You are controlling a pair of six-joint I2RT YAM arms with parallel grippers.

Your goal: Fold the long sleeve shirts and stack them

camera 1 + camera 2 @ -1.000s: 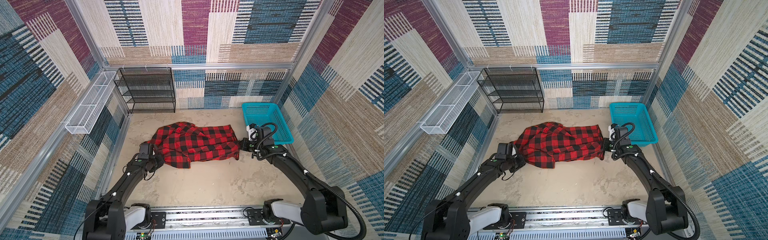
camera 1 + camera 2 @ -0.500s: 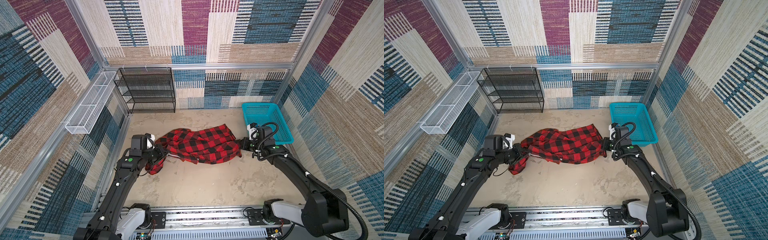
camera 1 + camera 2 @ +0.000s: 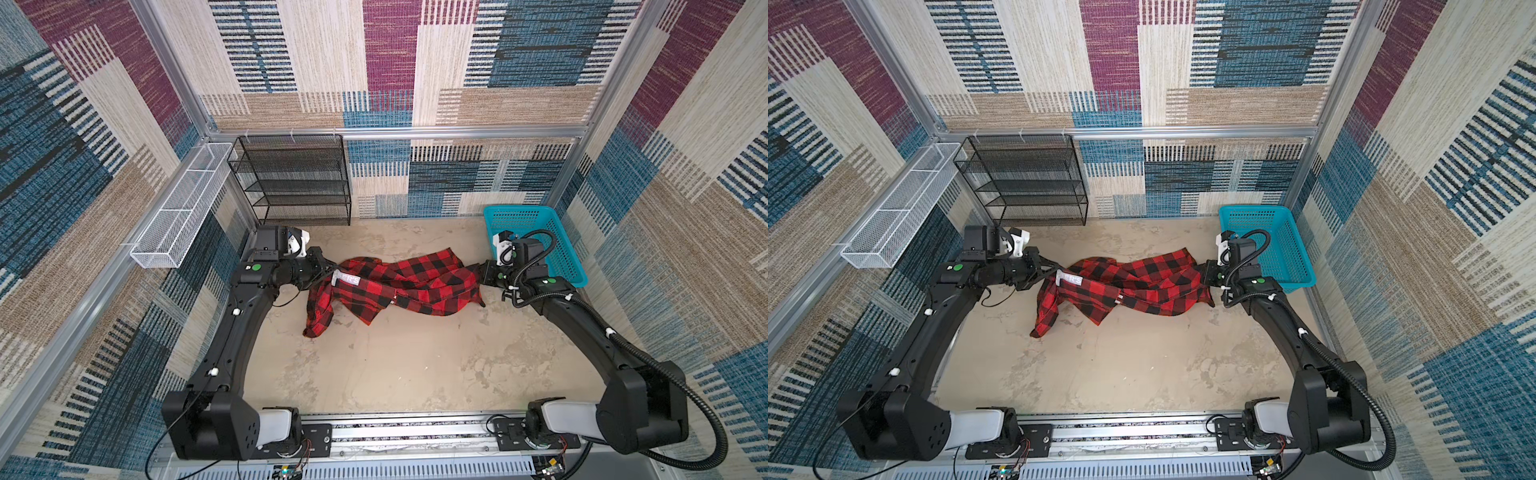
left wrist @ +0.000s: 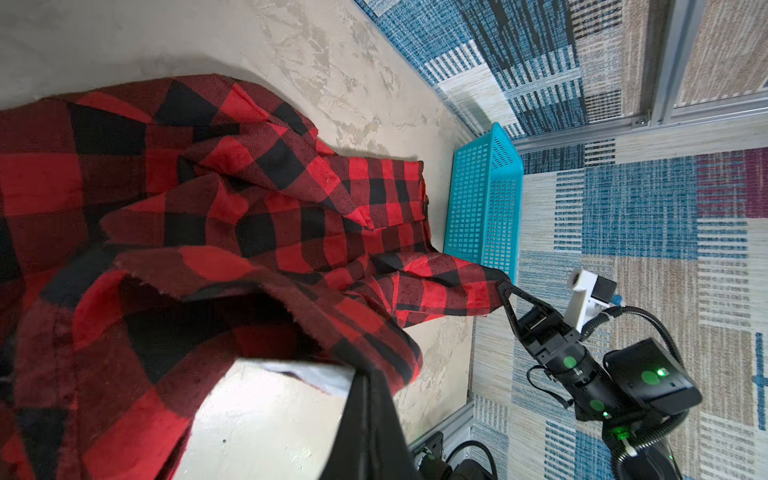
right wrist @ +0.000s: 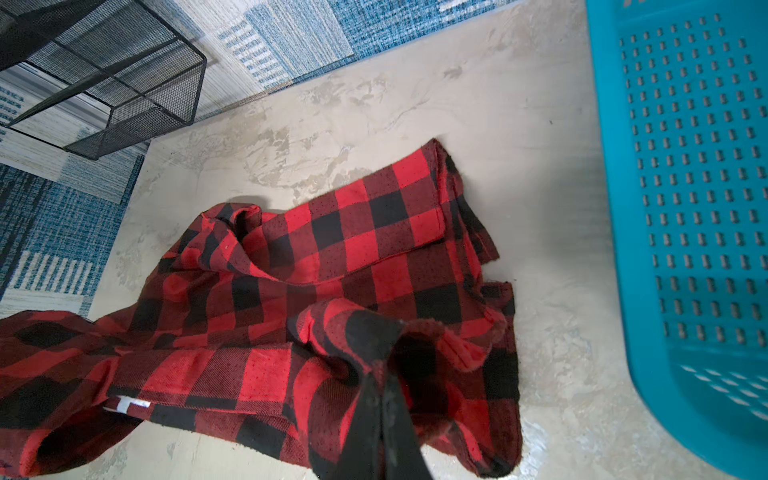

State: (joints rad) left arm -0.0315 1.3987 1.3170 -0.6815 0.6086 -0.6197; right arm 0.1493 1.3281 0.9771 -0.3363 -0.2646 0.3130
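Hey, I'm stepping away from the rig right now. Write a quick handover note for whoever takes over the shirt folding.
The left gripper is shut on the flannel shirt at its white-lettered end.
The right gripper is shut on the opposite end, beside the blue basket.
The shirt is bunched, strung between the two grippers and sagging onto the table, with one part trailing toward the front.
Done: both ends gripped; nothing folded.
Left: spread it flat, fold it, stack it. No other shirt is in view.

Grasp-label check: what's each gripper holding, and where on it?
Both shut on the red-and-black checked flannel shirt: left gripper at the edge beside its white lettering, right gripper on the opposite end's edge.
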